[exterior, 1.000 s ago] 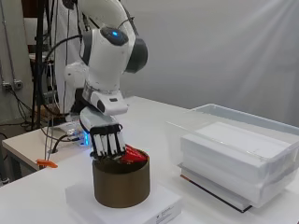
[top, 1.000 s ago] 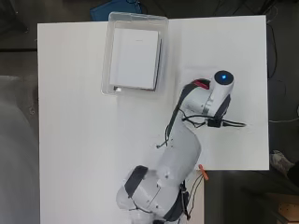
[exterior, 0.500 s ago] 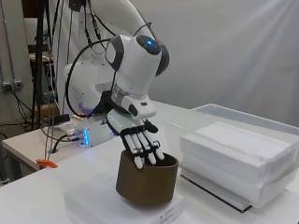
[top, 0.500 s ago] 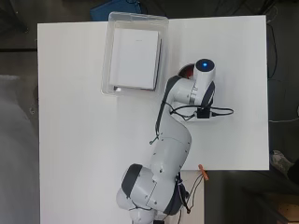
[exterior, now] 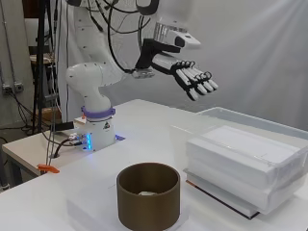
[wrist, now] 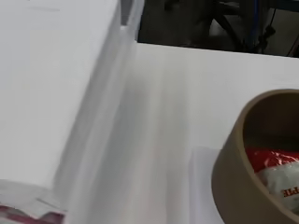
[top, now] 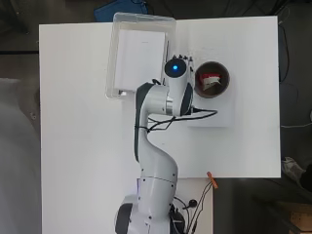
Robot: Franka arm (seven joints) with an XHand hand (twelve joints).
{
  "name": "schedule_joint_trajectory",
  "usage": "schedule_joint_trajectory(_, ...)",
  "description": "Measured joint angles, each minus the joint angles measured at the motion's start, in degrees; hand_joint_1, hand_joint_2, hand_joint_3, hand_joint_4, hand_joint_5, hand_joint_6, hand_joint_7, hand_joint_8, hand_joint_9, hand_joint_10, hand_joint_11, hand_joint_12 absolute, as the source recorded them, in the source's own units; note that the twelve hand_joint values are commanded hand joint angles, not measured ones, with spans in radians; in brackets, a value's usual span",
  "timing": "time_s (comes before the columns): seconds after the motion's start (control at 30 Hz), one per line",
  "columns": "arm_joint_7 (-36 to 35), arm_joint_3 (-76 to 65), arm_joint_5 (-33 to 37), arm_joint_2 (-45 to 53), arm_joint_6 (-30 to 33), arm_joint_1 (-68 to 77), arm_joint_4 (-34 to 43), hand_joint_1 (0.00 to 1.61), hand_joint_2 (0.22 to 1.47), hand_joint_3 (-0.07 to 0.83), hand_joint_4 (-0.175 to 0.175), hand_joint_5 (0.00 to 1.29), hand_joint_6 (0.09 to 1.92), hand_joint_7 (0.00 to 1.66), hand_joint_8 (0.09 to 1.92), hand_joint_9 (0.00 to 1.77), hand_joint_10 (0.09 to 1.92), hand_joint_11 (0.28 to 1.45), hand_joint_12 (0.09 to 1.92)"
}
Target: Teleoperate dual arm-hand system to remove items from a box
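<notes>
A clear plastic box (top: 113,58) stands at the table's far left-centre and holds a stack of white flat packs (top: 141,53). To its right is a brown round container (top: 212,79) with a red and white packet (top: 209,80) inside. My hand (exterior: 192,77) is open, fingers straight, raised well above the table between the container (exterior: 148,195) and the box (exterior: 250,118), holding nothing. Overhead, only its fingertips (top: 184,58) show past the arm. The wrist view shows the box wall (wrist: 100,126), the white stack (wrist: 42,84), the container (wrist: 233,158) and the packet (wrist: 273,175).
The container stands on a white square pad (top: 209,112). An orange clamp (top: 212,179) sits on the table's near edge by the arm's base (exterior: 98,130). Bare white table lies left of the arm and right of the pad.
The hand has left the brown container, risen high and swung left toward the clear box. The red and white packet it had at the container now lies inside it.
</notes>
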Motion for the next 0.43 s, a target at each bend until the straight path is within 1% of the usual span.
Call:
schedule_joint_trajectory(0.1, 3.53, 5.29, 3.27, -3.43, -2.09, 0.91, 1.33, 0.0, 0.8, 0.0, 0.022, 0.07, 0.09, 0.14, 0.09, 0.27, 0.09, 0.45, 0.09)
schedule_joint_trajectory(0.23, 7.71, 7.79, 12.79, -4.6, -6.55, 1.54, 3.81, 0.0, 0.86, 0.017, 0.025, 0.06, 0.09, 0.13, 0.09, 0.27, 0.09, 0.44, 0.09)
schedule_joint_trajectory(0.33, 6.61, 6.21, 18.59, -5.09, -7.29, 1.43, 3.26, 0.0, 0.9, 0.014, 0.028, 0.05, 0.09, 0.14, 0.09, 0.28, 0.09, 0.44, 0.09)
schedule_joint_trajectory(0.43, 6.09, 5.12, 18.65, -5.66, -7.48, 1.29, 2.38, 0.0, 0.92, 0.018, 0.03, 0.05, 0.09, 0.15, 0.09, 0.28, 0.09, 0.44, 0.09)
